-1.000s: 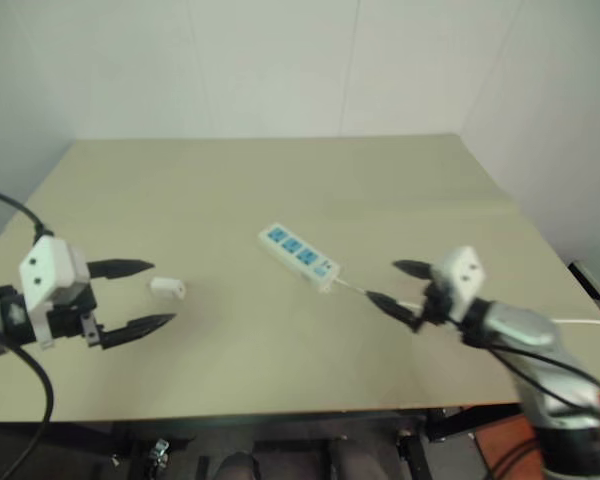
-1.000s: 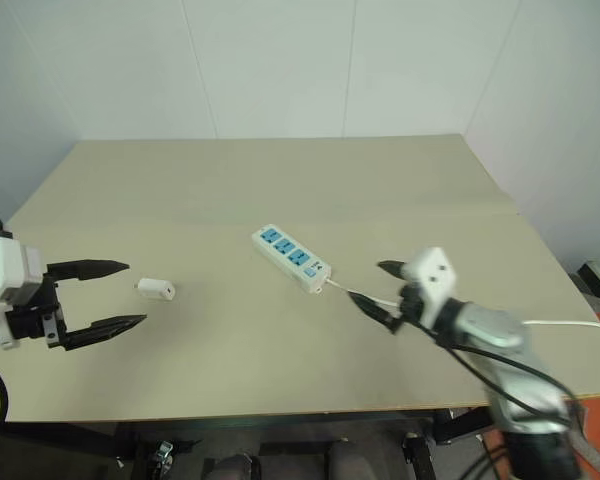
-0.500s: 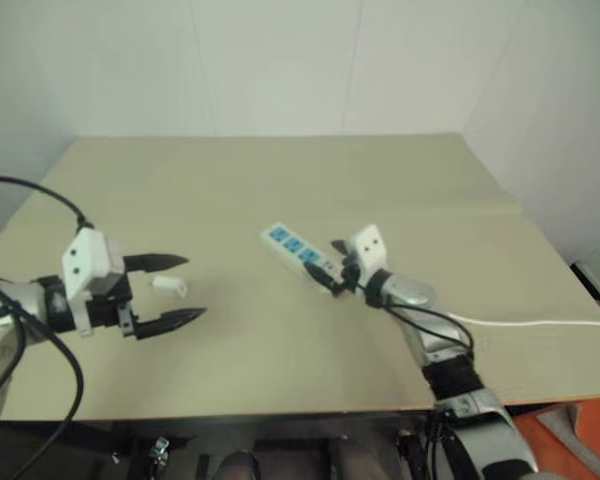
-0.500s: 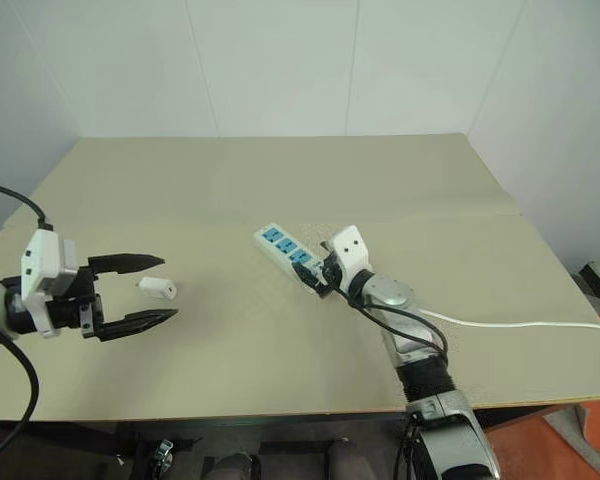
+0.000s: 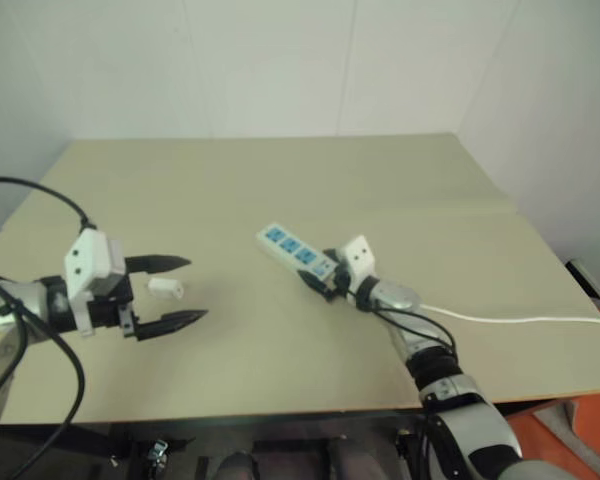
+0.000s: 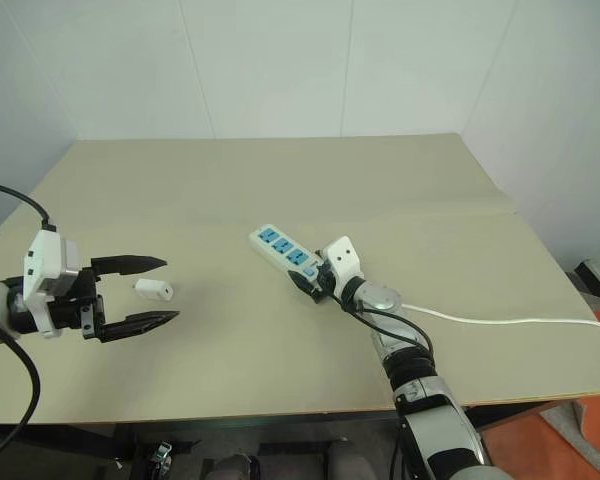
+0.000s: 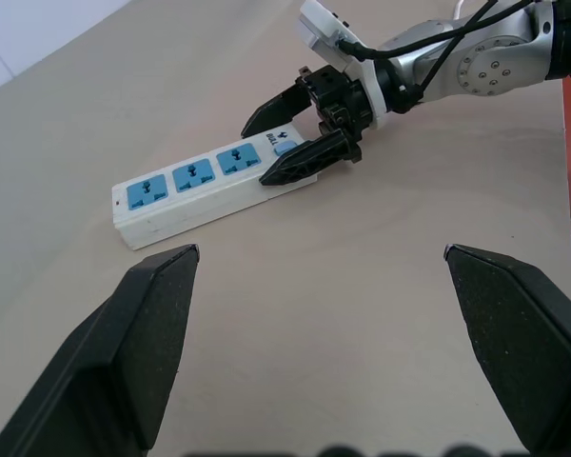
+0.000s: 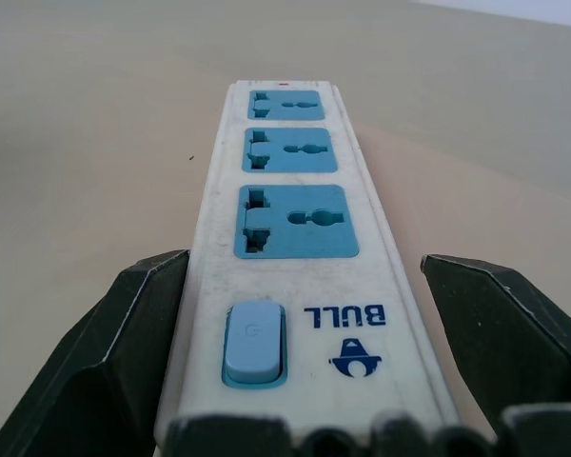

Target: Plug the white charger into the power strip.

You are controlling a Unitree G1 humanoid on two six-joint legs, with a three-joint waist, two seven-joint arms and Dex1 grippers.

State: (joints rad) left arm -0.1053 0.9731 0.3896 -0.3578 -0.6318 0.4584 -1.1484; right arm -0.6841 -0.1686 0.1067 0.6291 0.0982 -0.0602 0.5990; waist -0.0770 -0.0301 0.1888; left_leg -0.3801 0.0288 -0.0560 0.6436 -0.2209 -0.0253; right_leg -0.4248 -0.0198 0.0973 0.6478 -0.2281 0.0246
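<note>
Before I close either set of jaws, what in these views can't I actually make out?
- White charger: too small in the head views to show which way its prongs face.
- Right gripper: its jaws straddle the switch end of the power strip, but contact with its sides can't be judged in any view.
- Power strip cord: runs off the table's right edge, so its far end is cut off.
</note>
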